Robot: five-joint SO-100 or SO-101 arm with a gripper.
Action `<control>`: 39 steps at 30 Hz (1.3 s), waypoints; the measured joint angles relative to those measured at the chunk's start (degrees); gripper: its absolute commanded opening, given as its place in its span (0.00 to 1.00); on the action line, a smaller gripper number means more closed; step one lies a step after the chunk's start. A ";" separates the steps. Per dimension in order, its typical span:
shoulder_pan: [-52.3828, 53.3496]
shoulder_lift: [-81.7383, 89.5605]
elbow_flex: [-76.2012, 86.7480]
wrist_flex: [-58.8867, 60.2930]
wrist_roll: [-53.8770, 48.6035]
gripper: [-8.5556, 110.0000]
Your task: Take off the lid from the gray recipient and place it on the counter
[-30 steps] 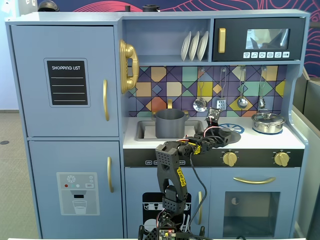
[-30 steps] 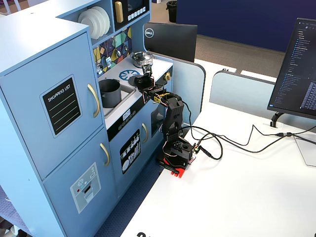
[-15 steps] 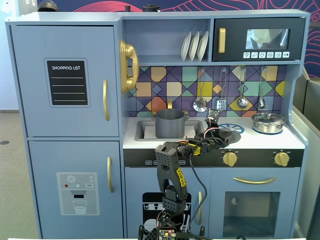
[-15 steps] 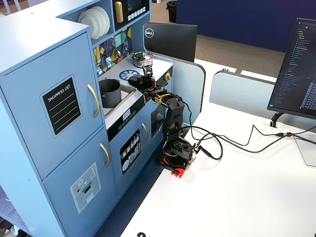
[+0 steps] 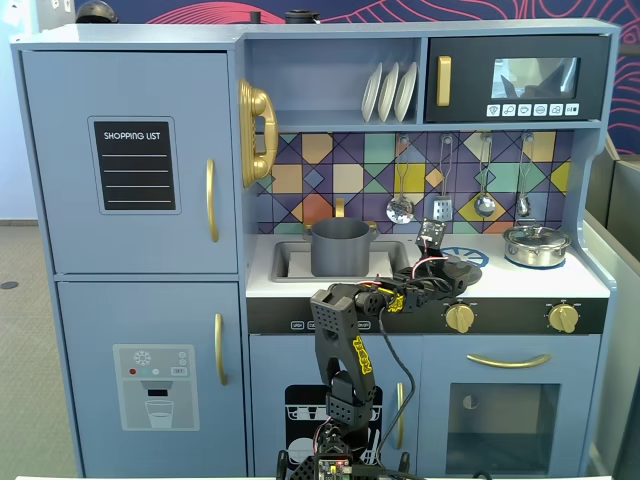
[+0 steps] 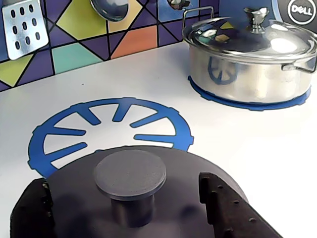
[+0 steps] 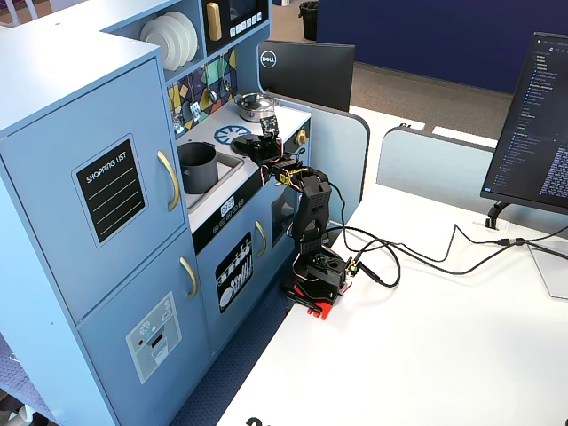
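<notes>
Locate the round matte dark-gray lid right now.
Wrist view: the lid sits bottom-centre between the gripper fingers, at the blue burner mark, left of the shiny silver pot.
</notes>
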 measured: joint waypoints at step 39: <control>-36.04 74.79 33.05 87.98 4.39 0.07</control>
